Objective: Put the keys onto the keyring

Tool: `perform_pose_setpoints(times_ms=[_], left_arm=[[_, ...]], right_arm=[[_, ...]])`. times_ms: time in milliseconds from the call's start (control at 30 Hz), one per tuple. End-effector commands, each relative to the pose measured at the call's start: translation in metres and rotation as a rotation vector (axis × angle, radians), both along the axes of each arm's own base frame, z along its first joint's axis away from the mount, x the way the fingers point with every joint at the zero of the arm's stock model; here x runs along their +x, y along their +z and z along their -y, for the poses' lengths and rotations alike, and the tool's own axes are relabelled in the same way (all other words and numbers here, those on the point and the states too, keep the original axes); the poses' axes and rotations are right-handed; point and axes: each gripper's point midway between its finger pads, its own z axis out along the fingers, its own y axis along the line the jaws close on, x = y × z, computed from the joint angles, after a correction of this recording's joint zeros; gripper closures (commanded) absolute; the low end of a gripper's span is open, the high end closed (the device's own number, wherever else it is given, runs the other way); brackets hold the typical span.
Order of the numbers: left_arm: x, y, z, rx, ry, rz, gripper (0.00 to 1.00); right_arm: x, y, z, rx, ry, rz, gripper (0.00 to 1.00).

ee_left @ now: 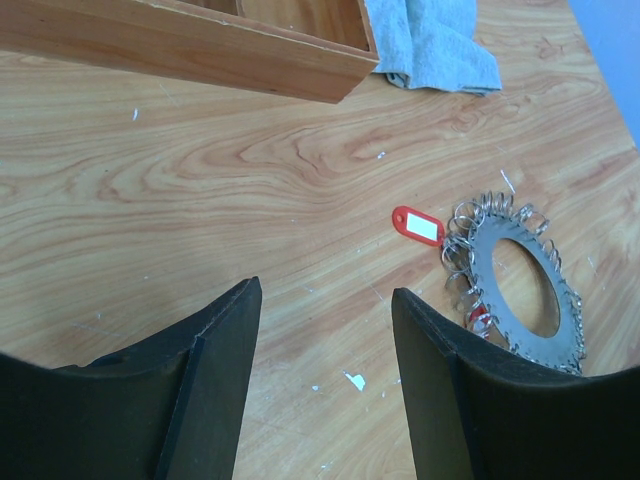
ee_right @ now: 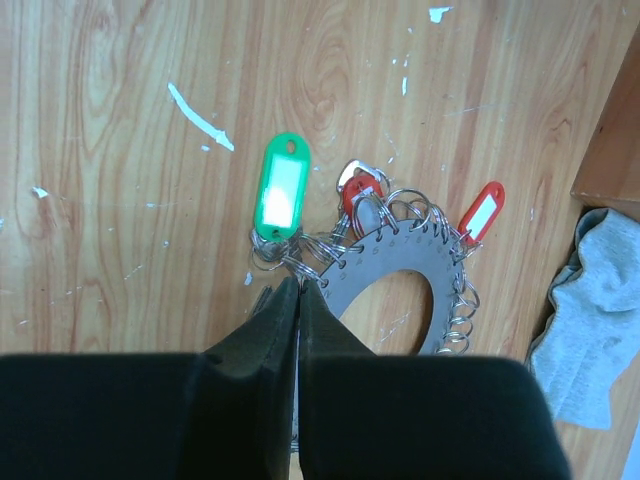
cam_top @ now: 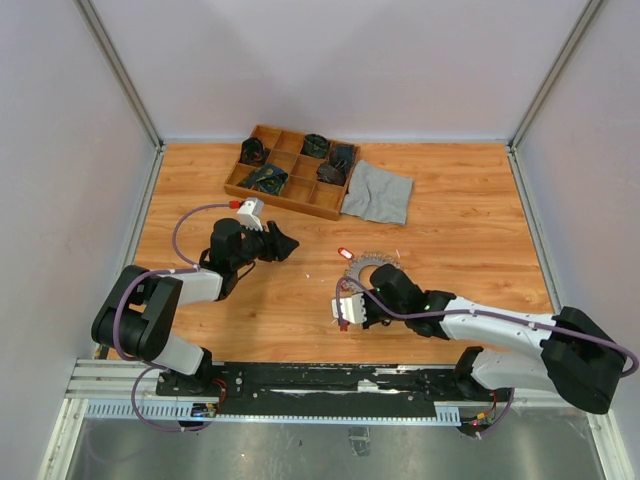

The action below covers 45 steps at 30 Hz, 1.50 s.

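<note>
The keyring (cam_top: pixel 366 263) is a flat grey metal disc with a hole and small wire rings round its rim, lying on the table's middle. It also shows in the left wrist view (ee_left: pixel 483 270) and the right wrist view (ee_right: pixel 400 250). Keys with a green tag (ee_right: pixel 282 188) and red tags (ee_right: pixel 482 212) hang from its rings; one red tag (cam_top: pixel 346 252) shows from above. My right gripper (ee_right: pixel 299 285) is shut, its tips pinching the disc's rim among the rings. My left gripper (ee_left: pixel 325 290) is open and empty, left of the keyring, above bare wood.
A wooden compartment tray (cam_top: pixel 283 200) with dark items stands at the back, its corner in the left wrist view (ee_left: pixel 200 50). A grey cloth (cam_top: pixel 380 192) lies beside it. White scraps (ee_right: pixel 200 117) dot the table.
</note>
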Motion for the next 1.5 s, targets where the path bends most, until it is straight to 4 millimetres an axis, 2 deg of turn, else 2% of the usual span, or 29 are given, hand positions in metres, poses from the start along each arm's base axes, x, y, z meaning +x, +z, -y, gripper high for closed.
perform_pose_setpoints(times_ms=[0,167,433,667,867,1100,1233,1467], left_arm=[[0.006,0.012,0.001,0.000,-0.018,0.052,0.40],[0.000,0.020,0.011,-0.013,-0.079,0.082,0.39],[-0.014,0.038,0.038,-0.006,-0.205,0.157,0.39],[-0.034,0.082,0.052,-0.024,-0.296,0.299,0.39],[-0.062,0.123,0.059,-0.060,-0.373,0.402,0.42],[-0.099,0.138,0.075,-0.073,-0.492,0.433,0.51],[-0.116,0.139,0.080,-0.087,-0.552,0.447,0.55],[-0.128,0.142,0.087,-0.131,-0.611,0.472,0.58]], right_arm=[[0.001,0.026,-0.013,0.110,-0.048,-0.054,0.99],[0.000,0.042,-0.018,0.175,-0.092,-0.111,0.99],[0.001,0.080,-0.028,0.347,-0.159,-0.201,0.99],[0.005,0.113,-0.030,0.548,-0.214,-0.244,0.99],[0.010,0.148,-0.031,0.746,-0.263,-0.264,0.99],[0.015,0.182,-0.027,0.874,-0.301,-0.267,0.99],[0.014,0.190,-0.022,0.858,-0.326,-0.279,0.99],[0.011,0.204,-0.025,0.920,-0.313,-0.297,0.99]])
